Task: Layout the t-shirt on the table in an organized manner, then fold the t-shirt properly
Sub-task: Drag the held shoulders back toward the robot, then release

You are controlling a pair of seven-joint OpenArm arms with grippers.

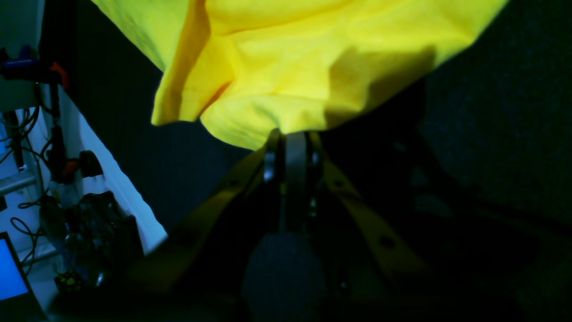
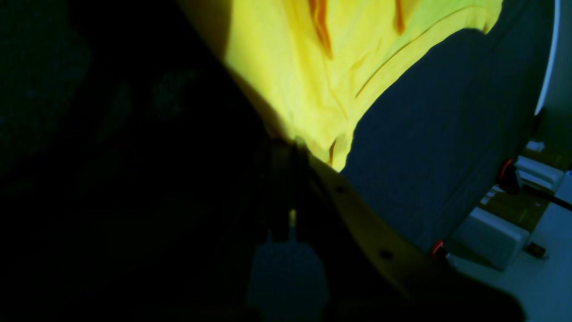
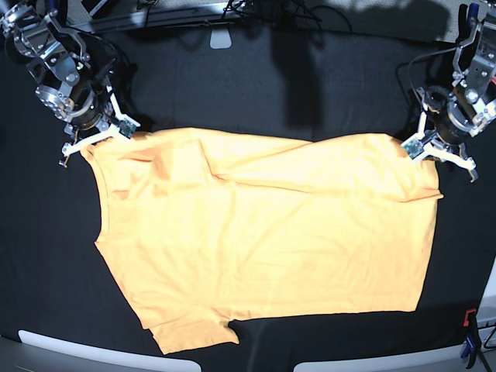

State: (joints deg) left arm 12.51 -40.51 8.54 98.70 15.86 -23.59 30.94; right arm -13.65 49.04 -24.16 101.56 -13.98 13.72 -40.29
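Note:
The pale orange-yellow t-shirt (image 3: pixel 263 232) lies spread wide on the black table (image 3: pixel 310 85), with some wrinkles near its far left corner. My right gripper (image 3: pixel 97 139) is at the shirt's far left corner. In the right wrist view its fingers (image 2: pixel 286 150) are shut on the yellow cloth (image 2: pixel 313 76). My left gripper (image 3: pixel 434 155) is at the shirt's far right corner. In the left wrist view it (image 1: pixel 292 138) pinches the cloth edge (image 1: pixel 290 67), which hangs bunched above the fingers.
A red-and-black clamp (image 3: pixel 469 337) sits at the table's near right edge. Another clamp (image 2: pixel 507 172) shows in the right wrist view. Cables and a blue screen (image 1: pixel 9 268) stand beyond the table edge in the left wrist view. A white stand foot (image 3: pixel 221 37) is at the back.

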